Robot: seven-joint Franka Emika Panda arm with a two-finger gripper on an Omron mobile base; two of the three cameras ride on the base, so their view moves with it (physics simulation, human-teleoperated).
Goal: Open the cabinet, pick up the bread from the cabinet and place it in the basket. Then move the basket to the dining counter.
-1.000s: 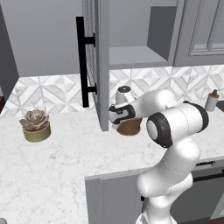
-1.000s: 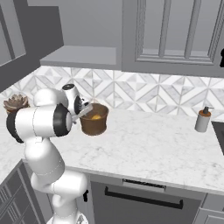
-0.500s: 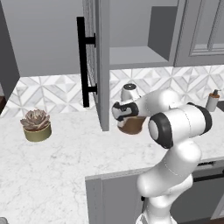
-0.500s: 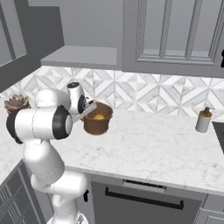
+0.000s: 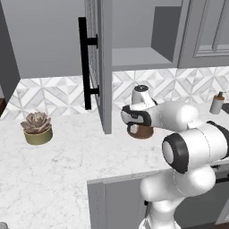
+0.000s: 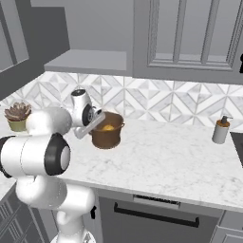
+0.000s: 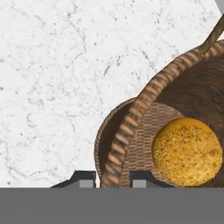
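Observation:
The brown basket (image 6: 107,136) stands on the marble worktop below the open cabinet (image 5: 138,58), whose glass-paned door (image 5: 95,53) is swung out to the left. The golden bread (image 6: 108,127) lies inside the basket (image 7: 131,118), and its round sesame top (image 7: 186,151) is plain in the hand view. My gripper (image 7: 113,178) is shut on the basket's near rim, one fingertip (image 7: 85,176) outside the wall and one inside. From the right base my gripper (image 6: 97,122) reaches in at the basket's left edge. The dining counter is out of view.
An olive pot with a succulent (image 5: 37,129) sits at the left of the worktop. A soap dispenser (image 6: 220,130) stands far right by the triangle-tiled wall. The door's black bar handle (image 5: 82,62) hangs just left of my arm.
My jaws have gone from open over the basket to shut on its rim. The hand has shifted slightly; the basket and bread have moved right with it.

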